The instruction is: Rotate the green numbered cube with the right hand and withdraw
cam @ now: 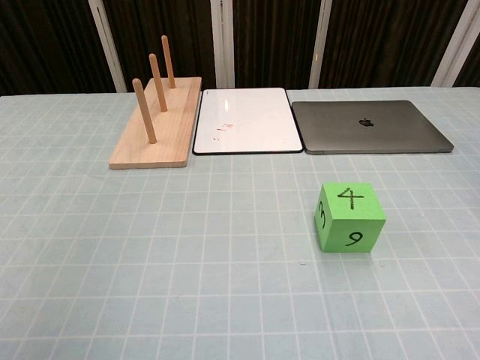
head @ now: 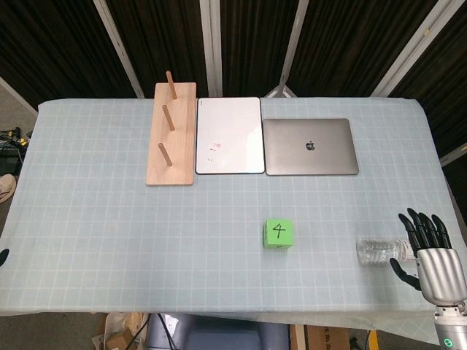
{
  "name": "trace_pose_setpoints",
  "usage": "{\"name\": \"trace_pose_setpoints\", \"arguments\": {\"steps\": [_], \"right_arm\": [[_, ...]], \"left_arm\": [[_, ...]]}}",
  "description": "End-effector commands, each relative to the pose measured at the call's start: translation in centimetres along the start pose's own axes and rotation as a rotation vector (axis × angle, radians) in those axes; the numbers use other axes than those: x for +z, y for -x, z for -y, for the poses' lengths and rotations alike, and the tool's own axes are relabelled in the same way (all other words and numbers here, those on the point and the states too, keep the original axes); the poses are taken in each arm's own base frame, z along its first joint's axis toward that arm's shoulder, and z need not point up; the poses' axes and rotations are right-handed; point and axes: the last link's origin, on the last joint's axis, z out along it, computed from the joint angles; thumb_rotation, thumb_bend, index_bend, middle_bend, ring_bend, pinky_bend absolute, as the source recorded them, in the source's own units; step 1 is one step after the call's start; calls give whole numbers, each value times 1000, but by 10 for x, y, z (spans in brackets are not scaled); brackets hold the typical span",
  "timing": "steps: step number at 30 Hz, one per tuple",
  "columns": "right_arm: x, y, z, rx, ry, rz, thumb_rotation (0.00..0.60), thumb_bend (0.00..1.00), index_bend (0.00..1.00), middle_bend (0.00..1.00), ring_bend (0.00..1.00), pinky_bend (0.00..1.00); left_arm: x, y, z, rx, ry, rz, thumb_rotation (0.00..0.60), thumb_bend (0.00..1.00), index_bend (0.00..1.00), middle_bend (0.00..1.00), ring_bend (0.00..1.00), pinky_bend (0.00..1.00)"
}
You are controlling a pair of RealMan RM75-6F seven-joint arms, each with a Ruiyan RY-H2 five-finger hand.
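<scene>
The green numbered cube point(head: 277, 235) sits on the checked tablecloth, right of centre and near the front. In the chest view the cube point(cam: 349, 217) shows 4 on top, 9 on the front face and 3 on its left face. My right hand point(head: 430, 255) hovers at the table's front right corner, well to the right of the cube, fingers spread and holding nothing. It does not appear in the chest view. A small dark tip point(head: 3, 257) at the left edge may be my left hand; too little shows to tell its state.
A clear plastic bottle point(head: 379, 250) lies on its side between the cube and my right hand, close to the fingers. At the back stand a wooden peg board point(head: 171, 135), a whiteboard point(head: 229, 135) and a closed grey laptop point(head: 310, 146).
</scene>
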Motion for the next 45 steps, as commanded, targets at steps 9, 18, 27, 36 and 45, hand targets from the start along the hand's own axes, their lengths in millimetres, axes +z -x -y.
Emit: {"name": "trace_pose_setpoints", "arguments": {"steps": [9,18,27,36,45], "right_arm": [[-3,-2,-2,0,27,4,600,284,93,70,74,11],[-5,-2,-2,21,24,45,600,285,93,70,76,11],[-3,1,7,42,-13,86,600,306,109,312,379,341],[39,7,33,-32,-100,296,600,737,235,820,861,761],[75,14,73,-201,-171,529,600,805,216,836,872,763]], "left_arm": [[-3,2,-4,10,14,4,600,307,112,0,0,0],[1,4,-3,12,2,9,600,307,112,0,0,0],[-2,3,-2,7,0,14,600,307,112,0,0,0],[1,2,-1,-7,-12,-11,600,307,112,0,0,0],[0,2,-3,-5,-8,-12,600,307,112,0,0,0]]}}
